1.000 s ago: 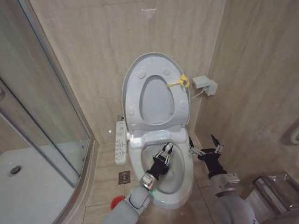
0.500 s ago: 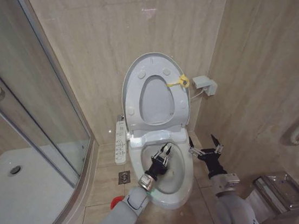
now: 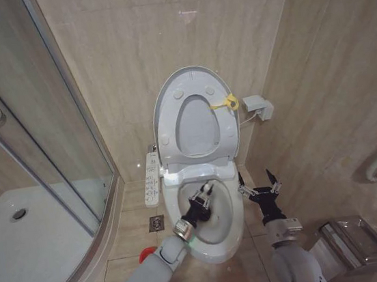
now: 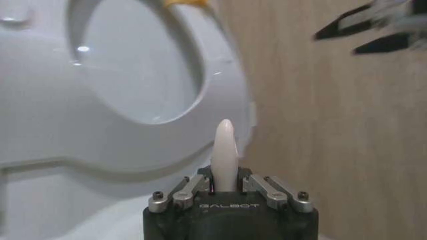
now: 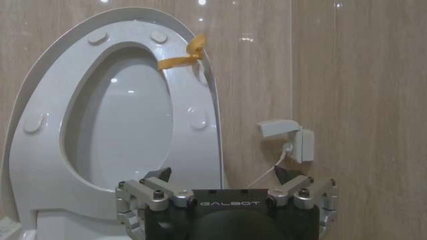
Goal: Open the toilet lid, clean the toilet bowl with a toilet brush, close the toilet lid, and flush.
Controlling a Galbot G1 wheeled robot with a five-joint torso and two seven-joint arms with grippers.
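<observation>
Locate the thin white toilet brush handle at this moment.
In the head view, the thin white toilet brush handle is clamped in the left end effector over the white ceramic toilet bowl, below the raised lid.

Glossy white surfaces
The toilet lid and toilet bowl are gleaming glossy; beige wall tiles are shining smooth.

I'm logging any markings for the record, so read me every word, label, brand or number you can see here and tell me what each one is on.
"GALBOT": on the body of the left gripper, seen in the left wrist view.
"GALBOT": on the body of the right gripper, seen in the right wrist view.
Button panel beside the toilet bowl: markings too small to read.
Yellow tag on the toilet lid: no readable text.
</observation>
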